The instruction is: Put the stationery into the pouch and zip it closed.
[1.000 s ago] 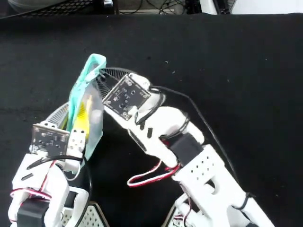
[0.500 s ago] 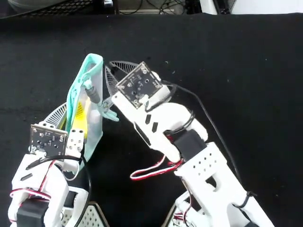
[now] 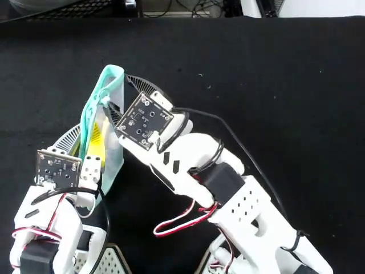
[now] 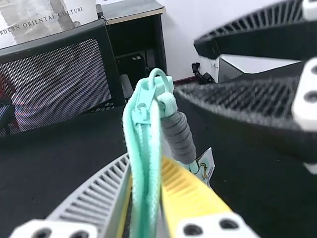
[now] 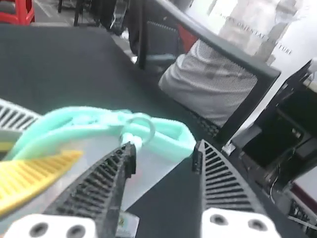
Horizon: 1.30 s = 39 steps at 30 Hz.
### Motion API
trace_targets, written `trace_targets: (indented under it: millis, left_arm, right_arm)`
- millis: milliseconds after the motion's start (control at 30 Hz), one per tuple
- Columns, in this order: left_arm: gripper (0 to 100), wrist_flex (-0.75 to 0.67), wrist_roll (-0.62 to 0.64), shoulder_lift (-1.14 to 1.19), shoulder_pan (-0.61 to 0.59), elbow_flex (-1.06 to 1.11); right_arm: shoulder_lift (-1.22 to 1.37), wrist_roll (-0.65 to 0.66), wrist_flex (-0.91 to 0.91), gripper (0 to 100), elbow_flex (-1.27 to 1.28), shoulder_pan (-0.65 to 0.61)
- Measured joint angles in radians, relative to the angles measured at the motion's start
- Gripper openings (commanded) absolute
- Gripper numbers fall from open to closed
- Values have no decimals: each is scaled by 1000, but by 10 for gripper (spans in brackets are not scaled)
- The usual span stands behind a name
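High view, looking down: two white plastic arms on a flat black table (image 3: 296, 85), and one pouch (image 3: 113, 153) standing on its long edge between them. One pouch only, clear and shiny on the sides, with a soft mint-green zip band round the top. Pinched low down by the left gripper (image 3: 88, 137): one ribbed grey finger, one ribbed yellow finger, squeezed tight on the clear sides. Right arm (image 3: 188, 165) bent over toward the far end of the pouch. Left wrist view, much closer: tiny mint zip teeth, one little looped pull (image 4: 158, 82) at the top end, one bumpy grey stick (image 4: 179, 136) like a pen's rubber grip leaning beside the zip, and one small paper tag (image 4: 205, 166) below it; all far plainer here than from up top. Right wrist view: right gripper (image 5: 165, 148) with two black ribbed fingers, curved like combs, held a little apart with dark table in the gap, gripping nothing. Thin round ring of the pull just by one fingertip; touching or not, too hard to tell.
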Motion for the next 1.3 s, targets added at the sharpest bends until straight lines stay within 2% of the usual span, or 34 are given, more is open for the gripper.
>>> trace_targets:
  millis: [333, 500, 733, 867, 1000, 1300]
  left_arm:
    - [30, 0, 0, 0, 0, 0]
    - [30, 11, 0, 0, -5, -2]
    - [30, 17, 0, -2, -5, -2]
    - [30, 18, -2, -2, -5, -2]
    - [30, 20, -2, -2, -3, -2]
    - [30, 20, -2, -2, 2, -2]
  right_arm:
    - [83, 0, -48, 185, -2, -43]
    - [172, 0, -75, 158, -34, -40]
    - [169, 2, -75, 105, -41, -38]
    - [120, 63, -74, 9, -32, -38]
    - [-2, 127, -75, 12, 61, -38]
    - [-345, 135, -83, 13, 381, -38]
